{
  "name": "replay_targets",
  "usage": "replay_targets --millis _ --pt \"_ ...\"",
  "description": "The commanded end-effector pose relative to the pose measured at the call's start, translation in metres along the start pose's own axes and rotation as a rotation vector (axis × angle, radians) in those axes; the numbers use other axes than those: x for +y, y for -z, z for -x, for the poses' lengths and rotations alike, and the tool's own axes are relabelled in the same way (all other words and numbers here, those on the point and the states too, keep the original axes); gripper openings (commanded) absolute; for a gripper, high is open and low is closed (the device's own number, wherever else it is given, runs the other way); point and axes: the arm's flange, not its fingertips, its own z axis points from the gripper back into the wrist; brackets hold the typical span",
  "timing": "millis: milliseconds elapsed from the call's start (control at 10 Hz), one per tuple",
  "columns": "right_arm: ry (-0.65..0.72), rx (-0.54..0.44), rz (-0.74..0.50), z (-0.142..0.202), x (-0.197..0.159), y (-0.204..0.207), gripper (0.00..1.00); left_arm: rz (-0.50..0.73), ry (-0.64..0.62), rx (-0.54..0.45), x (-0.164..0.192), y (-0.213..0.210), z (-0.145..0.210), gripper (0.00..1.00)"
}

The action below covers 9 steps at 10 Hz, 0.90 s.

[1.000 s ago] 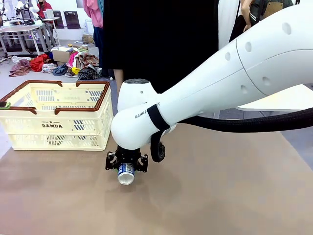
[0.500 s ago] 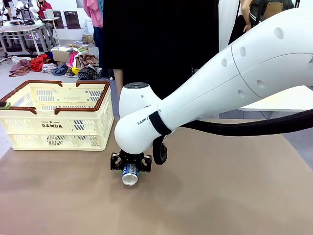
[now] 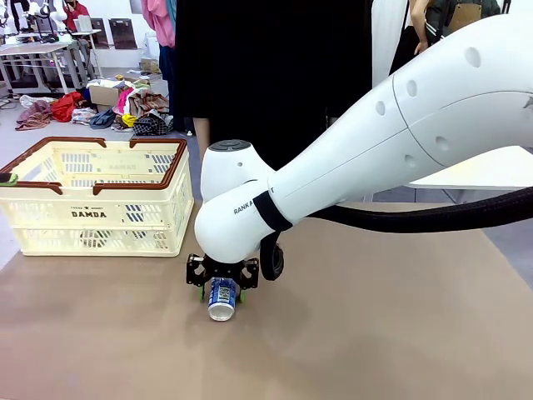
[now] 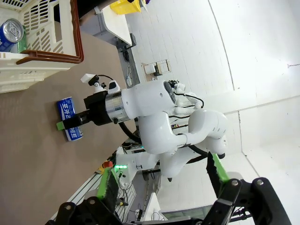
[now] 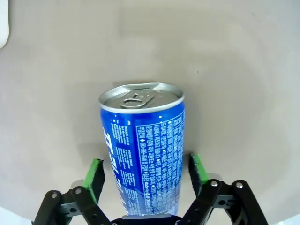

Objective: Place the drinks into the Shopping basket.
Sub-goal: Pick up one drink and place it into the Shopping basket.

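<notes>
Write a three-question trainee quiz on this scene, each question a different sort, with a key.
1. True or false: the right gripper clamps the blue metal drink can.
2. The blue can lies: A) in the cream slotted plastic basket B) on the brown table C) in a person's hand.
3. Fill in: in the left wrist view, another can sits inside the ____.

Key: 1 false, pads stand apart from it; 2 B; 3 basket.

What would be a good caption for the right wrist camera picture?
The right hand open around a blue can lying on the brown table.
</notes>
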Motion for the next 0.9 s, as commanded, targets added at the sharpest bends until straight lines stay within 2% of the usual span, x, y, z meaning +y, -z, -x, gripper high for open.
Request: replay_targets --millis 0,200,400,600,700,800 --pt "0.023 -0.049 0.032 0.008 -0.005 -0.007 1.00 0.026 0.001 -0.009 -0.003 0.001 0.001 1.00" --pt "-0.025 -0.024 0.010 0.014 -0.026 -0.058 1.00 0.026 0.001 -0.009 -0.003 0.001 0.001 1.00" --pt "-0.057 0.072 -0.051 0.028 -0.084 -0.144 1.00 0.026 0.001 -0.009 -0.003 0.001 0.001 1.00" --pt "-0.037 0.130 -0.137 0.046 -0.169 -0.199 1.00 0.026 0.001 -0.009 -0.003 0.001 0.001 1.00" --pt "-0.081 0.168 -0.196 0.061 -0.228 -0.214 1.00 0.026 0.001 -0.009 -0.003 0.001 0.001 1.00" --pt "-0.080 0.193 -0.337 0.075 -0.282 -0.219 1.00 0.026 0.001 -0.009 -0.003 0.001 0.001 1.00"
